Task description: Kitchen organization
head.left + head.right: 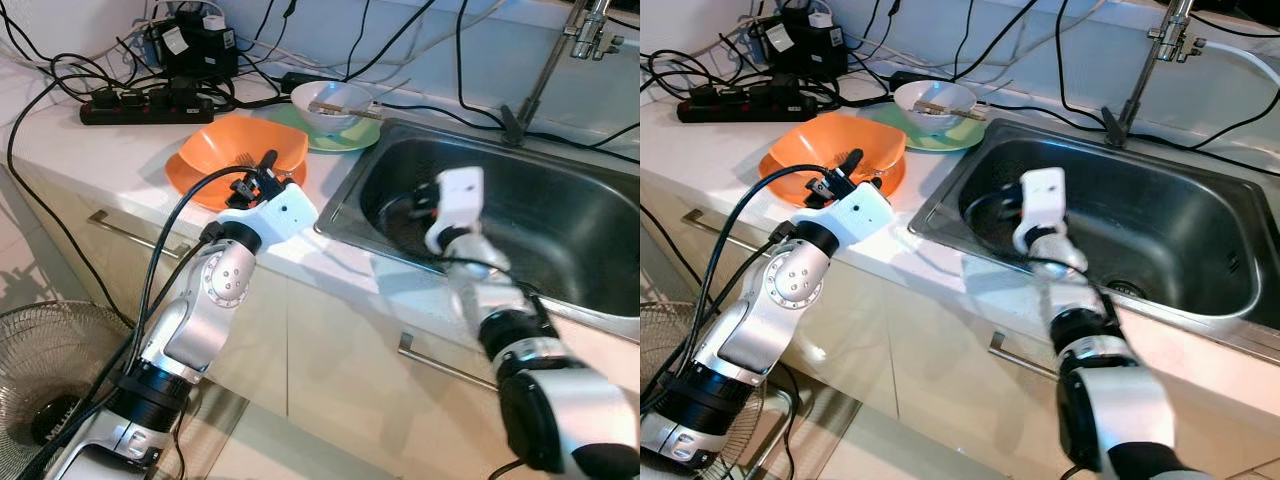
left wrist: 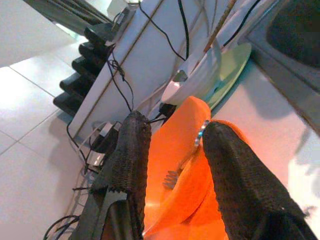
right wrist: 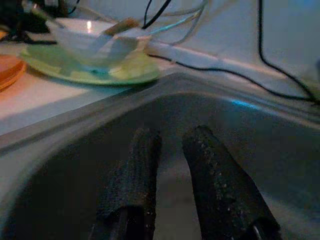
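Note:
An orange bowl [image 1: 225, 150] holding a fork [image 2: 172, 177] sits on the white counter, left of the sink [image 1: 560, 220]. My left gripper [image 2: 175, 125] is open at the bowl's near rim, and the rim runs between its two fingers. Behind the orange bowl stands a white bowl [image 1: 330, 105] with utensils in it, on a green plate [image 1: 345, 137]. My right gripper [image 3: 172, 135] is held level just above the sink's left half. Its fingers are a little apart with nothing between them.
A black power strip [image 1: 145, 105] and tangled cables lie along the back of the counter. The faucet [image 1: 590, 30] rises behind the sink. A floor fan [image 1: 50, 370] stands at the lower left, in front of the cabinet doors.

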### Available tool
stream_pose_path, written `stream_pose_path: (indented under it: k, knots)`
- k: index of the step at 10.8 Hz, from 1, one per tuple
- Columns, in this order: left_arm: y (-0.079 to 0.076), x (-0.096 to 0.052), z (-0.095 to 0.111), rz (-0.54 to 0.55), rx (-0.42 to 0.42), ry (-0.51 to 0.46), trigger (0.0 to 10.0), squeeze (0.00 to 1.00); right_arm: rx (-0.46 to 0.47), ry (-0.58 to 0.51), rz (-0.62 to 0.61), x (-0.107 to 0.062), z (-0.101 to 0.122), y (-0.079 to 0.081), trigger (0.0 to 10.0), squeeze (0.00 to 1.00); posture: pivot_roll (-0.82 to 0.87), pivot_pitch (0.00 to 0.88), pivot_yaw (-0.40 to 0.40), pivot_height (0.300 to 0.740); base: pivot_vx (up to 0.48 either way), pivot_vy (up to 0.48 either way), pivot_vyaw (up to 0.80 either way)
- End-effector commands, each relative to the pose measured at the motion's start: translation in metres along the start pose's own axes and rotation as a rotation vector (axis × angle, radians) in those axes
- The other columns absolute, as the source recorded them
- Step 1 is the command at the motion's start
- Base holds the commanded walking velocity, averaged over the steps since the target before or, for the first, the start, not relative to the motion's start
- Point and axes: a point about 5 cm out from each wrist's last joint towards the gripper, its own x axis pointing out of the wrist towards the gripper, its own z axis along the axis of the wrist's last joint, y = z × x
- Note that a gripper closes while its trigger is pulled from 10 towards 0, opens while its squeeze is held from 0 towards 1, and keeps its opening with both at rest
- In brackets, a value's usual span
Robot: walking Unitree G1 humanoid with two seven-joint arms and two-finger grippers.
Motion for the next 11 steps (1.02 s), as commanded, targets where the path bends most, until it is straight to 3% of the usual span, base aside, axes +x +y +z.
stream_pose_path:
  k: [1, 5, 8, 11]
  knots:
    - [0.001, -0.001, -0.001, -0.002, 0.0, 0.01, 10.0, 0.0, -0.013, -0.063, 0.001, 0.006, 0.018, -0.001, 10.0, 0.0, 0.23, 0.009, -0.056, 0.725, 0.0, 0.0, 0.0]
    - [-0.006, 0.002, -0.001, -0.041, 0.046, 0.032, 10.0, 0.0, 0.017, -0.071, 0.014, 0.003, 0.014, 0.006, 10.0, 0.0, 0.24, 0.0, -0.057, 0.725, 0.0, 0.0, 0.0]
    - [-0.018, 0.02, -0.007, -0.086, 0.07, 0.058, 10.0, 0.0, 0.024, -0.087, 0.011, 0.004, 0.018, 0.007, 10.0, 0.0, 0.23, 0.0, -0.055, 0.725, 0.0, 0.0, 0.0]
    - [-0.013, 0.034, -0.003, -0.068, 0.098, 0.042, 10.0, 0.0, 0.026, -0.095, 0.009, 0.003, 0.019, 0.007, 10.0, 0.0, 0.21, 0.0, -0.049, 0.725, 0.0, 0.0, 0.0]
